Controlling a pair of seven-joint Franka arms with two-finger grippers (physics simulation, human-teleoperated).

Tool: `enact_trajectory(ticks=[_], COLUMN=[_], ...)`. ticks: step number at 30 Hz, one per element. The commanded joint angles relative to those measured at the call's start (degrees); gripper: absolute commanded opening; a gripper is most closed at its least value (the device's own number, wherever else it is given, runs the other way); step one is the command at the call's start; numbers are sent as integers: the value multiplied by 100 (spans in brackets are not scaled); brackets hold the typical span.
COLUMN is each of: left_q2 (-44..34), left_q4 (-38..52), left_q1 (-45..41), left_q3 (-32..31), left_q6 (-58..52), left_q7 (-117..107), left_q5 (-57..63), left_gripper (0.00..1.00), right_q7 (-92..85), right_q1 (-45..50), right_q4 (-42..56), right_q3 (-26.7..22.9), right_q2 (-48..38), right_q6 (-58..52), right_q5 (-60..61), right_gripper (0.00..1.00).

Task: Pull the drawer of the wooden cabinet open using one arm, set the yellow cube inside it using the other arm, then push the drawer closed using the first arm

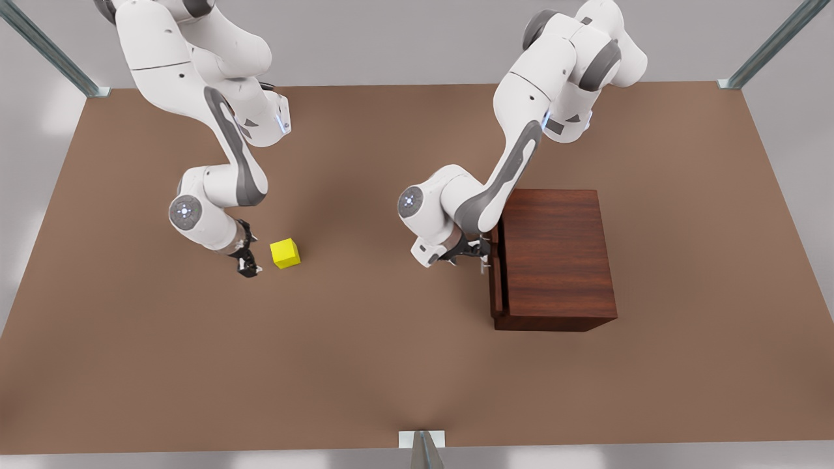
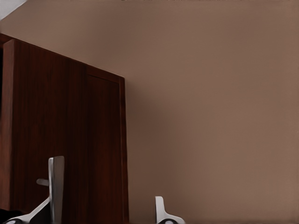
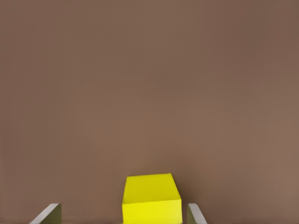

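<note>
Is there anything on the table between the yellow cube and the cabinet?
Nothing rests there: bare table between the yellow cube and cabinet in the front view; the left gripper hangs by the cabinet.

The left arm reached down from the far edge of the table, elbow bent, forearm sloping toward the front view's left. The left gripper (image 1: 483, 256) pointed downward, low over the middle of the table. In its wrist view the two fingertips (image 2: 56, 186) stood apart.

The right arm came down from the far edge near the corner on the front view's left. The right gripper (image 1: 247, 266) pointed downward, low over the table, its fingertips (image 3: 49, 213) spread wide.
</note>
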Motion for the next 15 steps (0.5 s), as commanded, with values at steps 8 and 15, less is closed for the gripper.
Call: enact_trajectory(ticks=[8,15], left_q2=[28,63], left_q4=[85,173], left_q1=[-116,-160], left_q3=[-11,-81], left_q6=[220,273], left_q7=[-668,-703], left_q5=[-11,-11], left_gripper=[100,100], right_q7=[511,503], right_q1=[10,133], right_q4=[-220,-317], right_q3=[1,1], right_q2=[28,142], right_q6=[538,696], right_q5=[16,-45], right_gripper=[100,100])
